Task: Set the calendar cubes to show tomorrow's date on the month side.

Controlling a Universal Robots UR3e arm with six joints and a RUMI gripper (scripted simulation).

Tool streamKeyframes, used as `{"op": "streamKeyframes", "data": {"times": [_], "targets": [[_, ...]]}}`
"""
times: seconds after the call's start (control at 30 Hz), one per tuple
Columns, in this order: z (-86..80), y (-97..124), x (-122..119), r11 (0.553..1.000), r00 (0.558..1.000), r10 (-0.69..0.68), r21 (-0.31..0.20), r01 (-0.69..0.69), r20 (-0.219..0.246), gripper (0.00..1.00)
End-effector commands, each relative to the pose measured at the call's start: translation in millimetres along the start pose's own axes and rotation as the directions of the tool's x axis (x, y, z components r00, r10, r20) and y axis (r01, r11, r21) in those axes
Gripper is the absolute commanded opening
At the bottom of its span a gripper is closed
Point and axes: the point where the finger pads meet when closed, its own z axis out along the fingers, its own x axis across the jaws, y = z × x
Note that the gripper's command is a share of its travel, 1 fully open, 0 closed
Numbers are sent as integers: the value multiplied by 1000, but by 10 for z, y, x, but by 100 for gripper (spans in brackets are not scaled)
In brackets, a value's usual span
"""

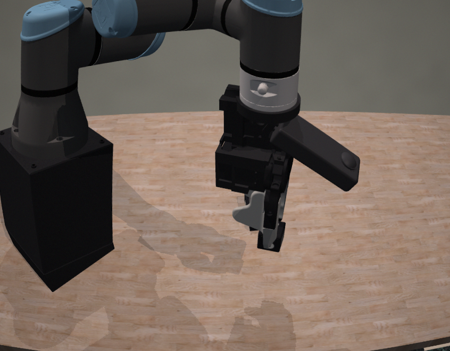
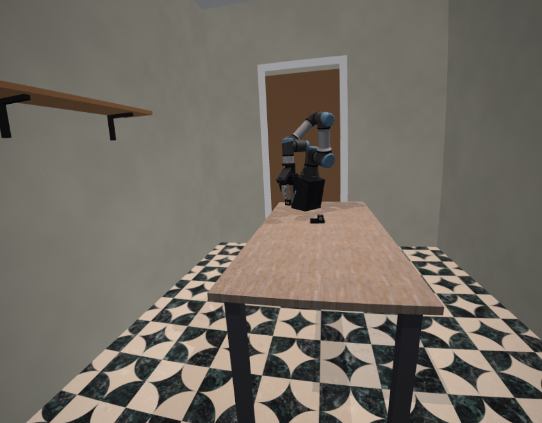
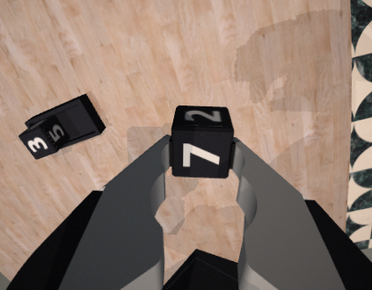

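My gripper (image 1: 272, 239) (image 2: 287, 201) (image 3: 200, 139) is shut on a black number cube (image 1: 281, 234) (image 2: 287, 203) (image 3: 181, 132), held in the air. In the wrist view its near face shows a white 7 and its far face a grey 2, both turned sideways. The black tray (image 2: 314, 221) (image 3: 92, 112) stands on the table to the left in the wrist view. The other cube (image 2: 320, 217) (image 3: 28, 140) sits at one end of the tray, with a white 3 on top and a grey 5 on a side. In the top view my gripper hides that cube and most of the tray. No month's name is readable.
The black base block (image 1: 73, 210) (image 2: 307, 193) of the arm stands on the wooden table (image 1: 361, 273) (image 2: 327, 263) (image 3: 137, 33). The table's edge runs down the right of the wrist view. A wall shelf (image 2: 68, 99) is far left in the exterior view.
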Motion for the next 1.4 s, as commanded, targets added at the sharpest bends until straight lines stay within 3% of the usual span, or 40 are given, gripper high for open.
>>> {"op": "streamKeyframes", "data": {"times": [0.0, 0.53, 1.37], "targets": [[-6, -8, 4, 1000, 1000, -1, 2, 1, -1, 11], [90, -8, 5, 1000, 1000, -1, 2, 1, -1, 11], [736, -10, 10, 1000, 1000, -1, 2, 1, -1, 11]]}}
